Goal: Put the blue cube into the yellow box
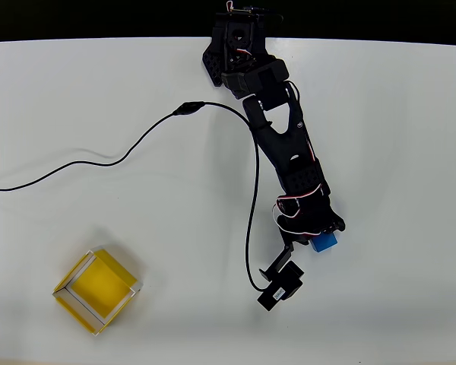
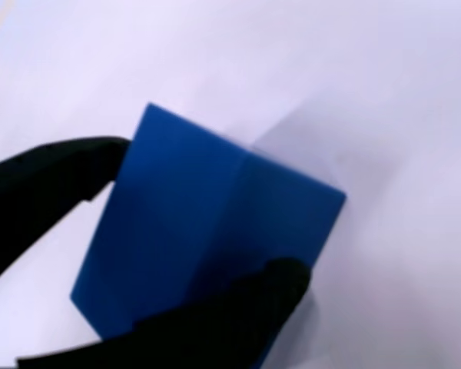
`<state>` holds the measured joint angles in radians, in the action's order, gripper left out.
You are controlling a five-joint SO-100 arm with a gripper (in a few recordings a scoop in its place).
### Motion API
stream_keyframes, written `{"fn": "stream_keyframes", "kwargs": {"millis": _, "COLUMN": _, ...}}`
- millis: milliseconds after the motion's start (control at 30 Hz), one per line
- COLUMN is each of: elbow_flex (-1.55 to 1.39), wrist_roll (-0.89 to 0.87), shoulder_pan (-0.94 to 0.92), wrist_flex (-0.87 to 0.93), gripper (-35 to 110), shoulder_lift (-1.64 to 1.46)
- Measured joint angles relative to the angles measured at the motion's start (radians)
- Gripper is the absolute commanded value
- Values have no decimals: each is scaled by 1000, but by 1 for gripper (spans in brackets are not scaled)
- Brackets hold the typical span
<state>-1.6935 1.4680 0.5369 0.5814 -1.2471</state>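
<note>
The yellow box (image 1: 97, 290) sits on the white table (image 1: 380, 114) with its open top up, turned so its corners point along the table edges; its yellow floor is bare and its pale rims show all round. Everything else lies well apart from it, up and to the right in the overhead view.

In that view the black arm (image 1: 285, 144) reaches from its base at the far edge of the table down toward the near right, away from the box. At the arm's end the gripper (image 1: 319, 239) is over the blue cube (image 1: 324, 242), of which a small blue corner shows past the black housing. The cube is well to the right of the box and a little farther from the near edge of the table.

In the wrist view the cube (image 2: 215, 231) sits between the two black fingers (image 2: 46, 184), one at its left face and the other at its lower right edge. The jaws are still closing on the cube and do not hold it yet. White table surface lies behind it; whether the cube rests on the table or is lifted off it cannot be told.

A thin black cable (image 1: 121, 156) runs from the left edge of the table, passing above the box, to the arm, and loops down to the small black camera (image 1: 281, 287) on the wrist.
</note>
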Motion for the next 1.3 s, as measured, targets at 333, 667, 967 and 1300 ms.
{"fn": "stream_keyframes", "kwargs": {"millis": 333, "elbow_flex": 0, "wrist_roll": 26, "shoulder_pan": 2, "wrist_flex": -20, "gripper": 21, "shoulder_lift": 0}}
{"fn": "stream_keyframes", "kwargs": {"millis": 667, "elbow_flex": -2, "wrist_roll": 81, "shoulder_pan": -11, "wrist_flex": -66, "gripper": 19, "shoulder_lift": 0}}
{"fn": "stream_keyframes", "kwargs": {"millis": 967, "elbow_flex": -6, "wrist_roll": 227, "shoulder_pan": -114, "wrist_flex": -129, "gripper": 19, "shoulder_lift": -57}}
{"fn": "stream_keyframes", "kwargs": {"millis": 1300, "elbow_flex": -71, "wrist_roll": 377, "shoulder_pan": -313, "wrist_flex": -308, "gripper": 19, "shoulder_lift": -287}}
